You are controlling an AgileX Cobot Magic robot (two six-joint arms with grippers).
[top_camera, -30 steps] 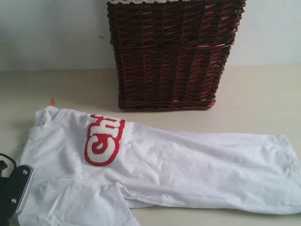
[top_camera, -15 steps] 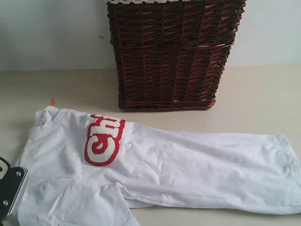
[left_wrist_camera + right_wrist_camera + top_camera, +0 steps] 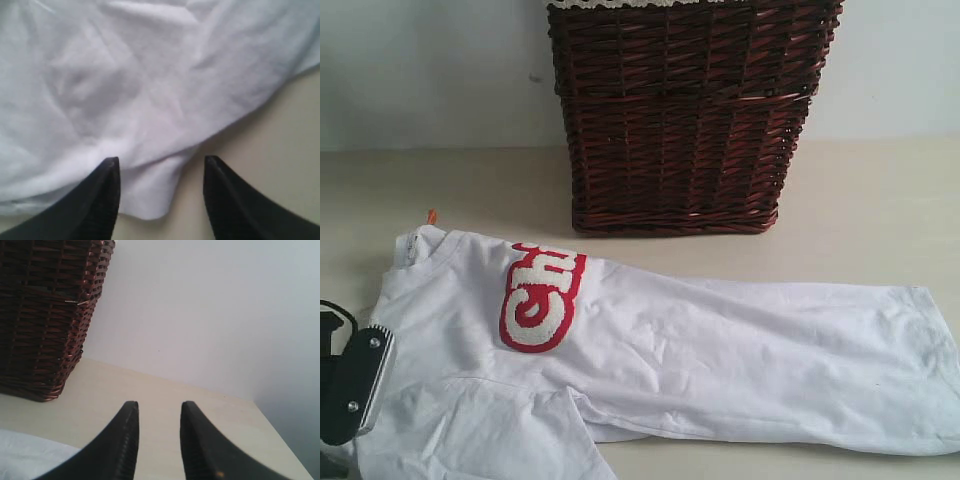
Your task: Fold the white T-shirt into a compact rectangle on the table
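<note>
The left gripper (image 3: 160, 165) has its jaws apart, its two dark ribbed fingers (image 3: 100, 200) set either side of a small flap of the white shirt (image 3: 720, 350), which lies loose between them without being pinched. Under and ahead of this gripper the cloth is creased and bunched, and beside one finger the cream table (image 3: 880, 200) shows bare. In the exterior view this gripper sits at the collar end of the shirt, by the shoulder edge. From there the shirt stretches away flat across the table, folded lengthwise into a long band. The red-edged lettering (image 3: 540, 295) is near the gripper, and the hem lies far off at the other end. A small orange tag (image 3: 431, 215) pokes out beyond the collar. Past the shirt stands a dark brown wicker basket (image 3: 690, 120) with a lace trim (image 3: 620, 3) at its top, against a pale wall (image 3: 430, 70). The right gripper (image 3: 159, 407) also has its jaws apart, raised over bare table, with a corner of the shirt below it and the basket off to one side.
</note>
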